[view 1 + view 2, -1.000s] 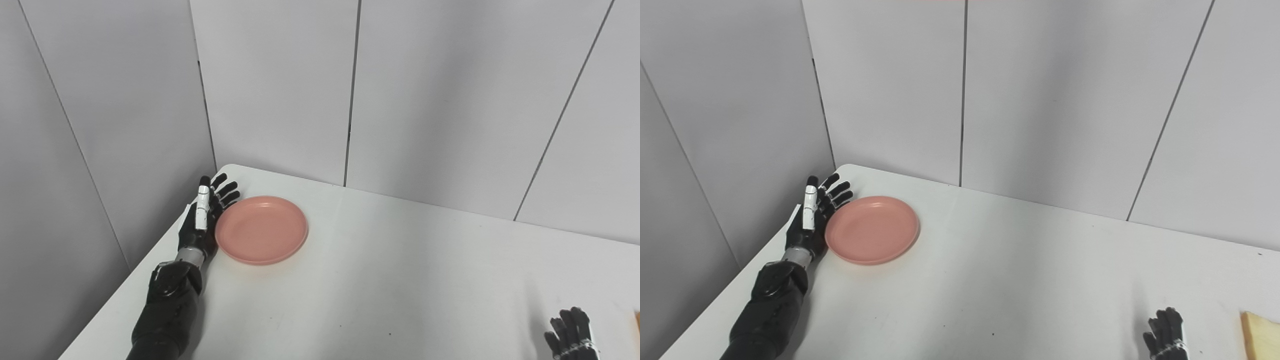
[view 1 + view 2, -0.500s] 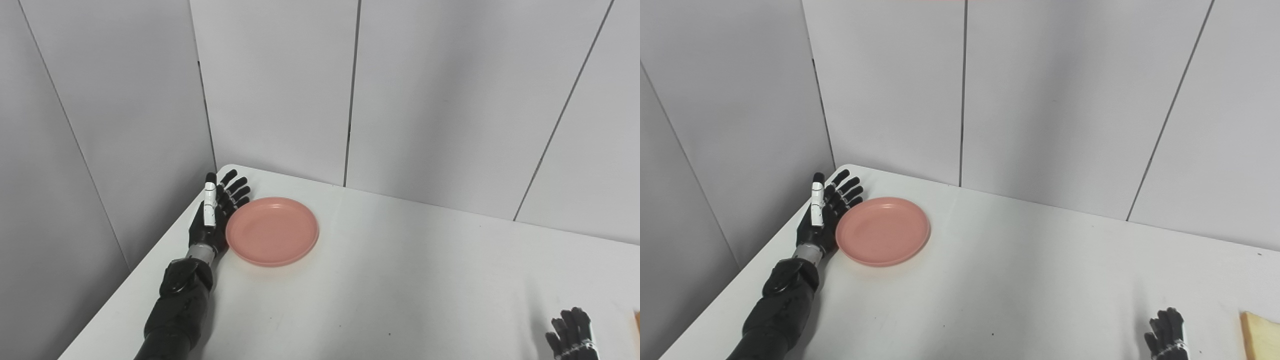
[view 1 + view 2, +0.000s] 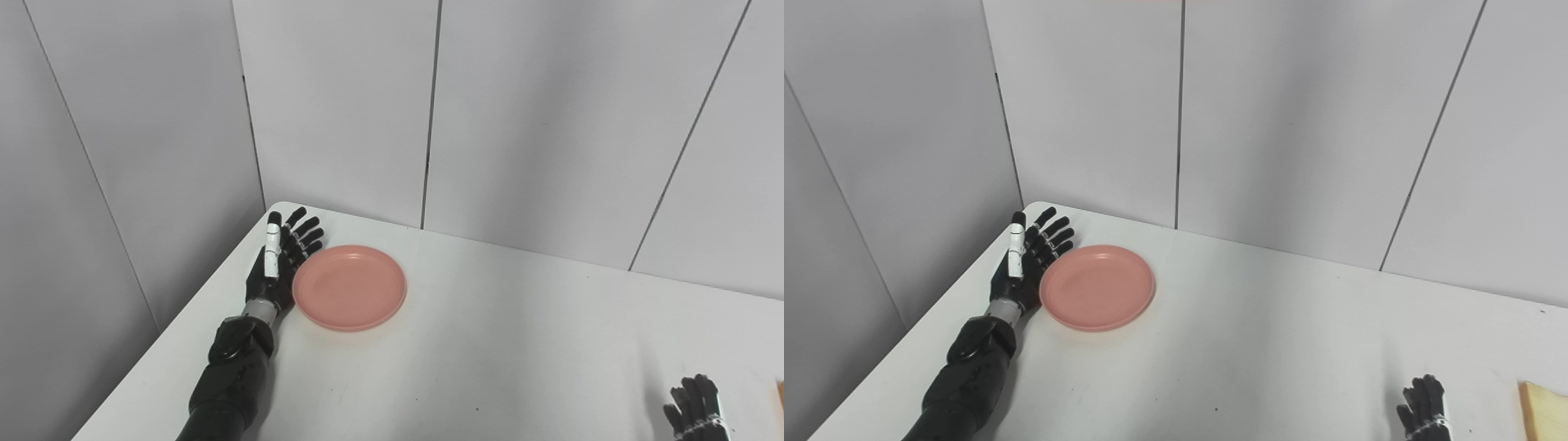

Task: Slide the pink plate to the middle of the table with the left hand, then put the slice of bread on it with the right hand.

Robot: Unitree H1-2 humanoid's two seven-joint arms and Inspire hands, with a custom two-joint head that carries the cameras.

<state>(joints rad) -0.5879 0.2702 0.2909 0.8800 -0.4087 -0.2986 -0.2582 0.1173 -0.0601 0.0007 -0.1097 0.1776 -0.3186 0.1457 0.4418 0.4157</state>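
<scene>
My left hand point(image 3: 274, 269) lies out on the far left part of the counter point(image 3: 490, 343), near its back corner, with my dark forearm point(image 3: 229, 380) running up to it from the bottom edge. The hand stands on its side, palm turned toward the plate, fingers point(image 3: 304, 233) stretched straight and a little fanned; it grips nothing. The palm side rests against the left rim of the pink plate point(image 3: 350, 287), so hand and plate are touching along that edge.

The plate sits flat on the white counter, upright, nothing on it. It is left of the counter's middle and close to the back wall panels point(image 3: 343, 110), which stand grey and plain behind everything, meeting in a corner just beyond my fingertips.

To the right of the plate a wide bare stretch of counter follows.

At the lower right my right hand point(image 3: 1424, 407) shows only in part, cut by the bottom edge. Its dark fingers point(image 3: 1433, 389) point upward, close together, and nothing is seen in them; whether they are slack or curled I cannot tell from this much. Just to its right, at the far right edge, lies the slice of bread point(image 3: 1543, 410), flat on the counter, apart from the hand and well apart from the plate.
</scene>
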